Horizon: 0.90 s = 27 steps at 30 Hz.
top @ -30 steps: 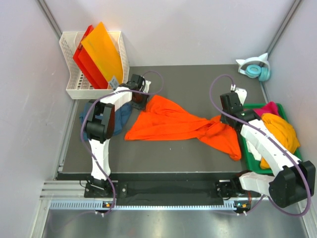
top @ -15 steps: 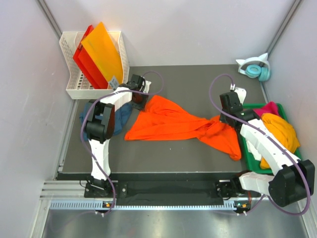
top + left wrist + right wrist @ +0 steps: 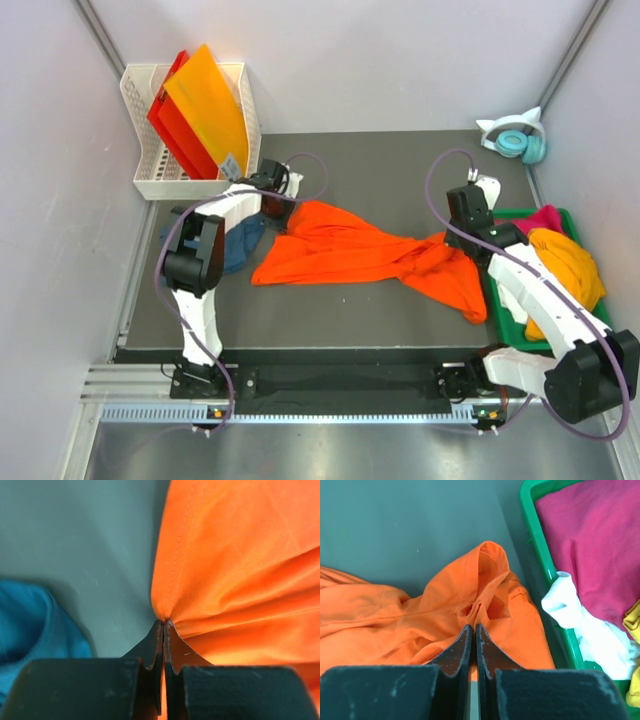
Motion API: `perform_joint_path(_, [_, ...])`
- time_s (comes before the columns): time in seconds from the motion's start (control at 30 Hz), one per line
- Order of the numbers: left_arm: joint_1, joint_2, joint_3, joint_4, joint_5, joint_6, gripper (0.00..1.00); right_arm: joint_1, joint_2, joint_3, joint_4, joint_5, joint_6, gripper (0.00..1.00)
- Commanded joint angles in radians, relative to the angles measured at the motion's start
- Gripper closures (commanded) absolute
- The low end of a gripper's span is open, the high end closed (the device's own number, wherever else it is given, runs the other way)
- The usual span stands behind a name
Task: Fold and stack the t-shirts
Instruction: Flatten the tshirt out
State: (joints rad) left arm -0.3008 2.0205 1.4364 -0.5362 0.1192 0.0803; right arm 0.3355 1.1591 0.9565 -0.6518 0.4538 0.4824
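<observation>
A large bright orange t-shirt (image 3: 350, 245) lies stretched across the dark mat between both arms. My left gripper (image 3: 279, 206) is shut on its left edge, and the left wrist view shows the cloth (image 3: 240, 555) puckered at the closed tips of that gripper (image 3: 163, 623). My right gripper (image 3: 462, 240) is shut on a fold near the collar (image 3: 487, 555), with the tips (image 3: 472, 627) pressed together over orange cloth. A dark teal-blue t-shirt (image 3: 240, 250) lies folded under the left arm and shows beside the fingers (image 3: 30, 625). Magenta (image 3: 545, 218), yellow-orange (image 3: 570, 265) and white (image 3: 585, 630) t-shirts sit in the tray.
A green tray (image 3: 499, 300) holding the other shirts stands at the mat's right edge, its rim (image 3: 537, 535) close to my right gripper. A white basket (image 3: 143, 150) with stiff orange and red sheets (image 3: 205, 110) stands at the back left. Headphones (image 3: 520, 140) lie at the back right.
My left gripper has closed onto the orange t-shirt's left edge, bunching the cloth there. The right arm has barely moved.
</observation>
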Motion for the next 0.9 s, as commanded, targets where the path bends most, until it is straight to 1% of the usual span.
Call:
perform_joint_path(0.0, [0.009,-0.133,-0.021,-0.108,-0.039,0.026,1.0,-0.004,-0.053,0.034,0.014,0.011,-0.011,1.0])
perform_joint_path(0.07, [0.022,-0.204,0.013,-0.104,-0.043,0.026,1.0,-0.004,-0.061,0.057,-0.002,0.029,-0.036,1.0])
perform_joint_path(0.1, [0.04,-0.263,0.068,-0.105,-0.039,0.021,1.0,-0.004,-0.064,0.082,-0.005,0.034,-0.045,1.0])
perform_joint_path(0.2, [0.077,-0.322,0.178,-0.156,-0.013,-0.001,1.0,-0.004,-0.053,0.132,-0.016,0.039,-0.065,1.0])
perform_joint_path(0.23, [0.083,-0.33,0.249,-0.175,-0.01,-0.001,1.0,-0.004,-0.05,0.143,-0.02,0.039,-0.068,1.0])
perform_joint_path(0.3, [0.092,-0.345,0.315,-0.22,-0.01,-0.002,1.0,-0.004,-0.045,0.169,-0.019,0.036,-0.065,1.0])
perform_joint_path(0.37, [0.095,-0.362,0.326,-0.235,-0.015,0.001,1.0,-0.004,-0.047,0.18,-0.02,0.036,-0.064,1.0])
perform_joint_path(0.57, [0.135,-0.476,0.286,-0.255,-0.033,0.001,1.0,-0.015,-0.07,0.258,-0.045,0.072,-0.1,1.0])
perform_joint_path(0.7, [0.172,-0.522,0.32,-0.28,-0.033,-0.002,1.0,-0.018,-0.081,0.364,-0.074,0.092,-0.123,1.0])
perform_joint_path(0.77, [0.18,-0.54,0.331,-0.303,-0.03,-0.01,1.0,-0.02,-0.094,0.373,-0.072,0.065,-0.122,1.0])
perform_joint_path(0.87, [0.181,-0.58,0.305,-0.318,-0.012,-0.022,1.0,-0.018,-0.12,0.326,-0.089,0.016,-0.087,1.0])
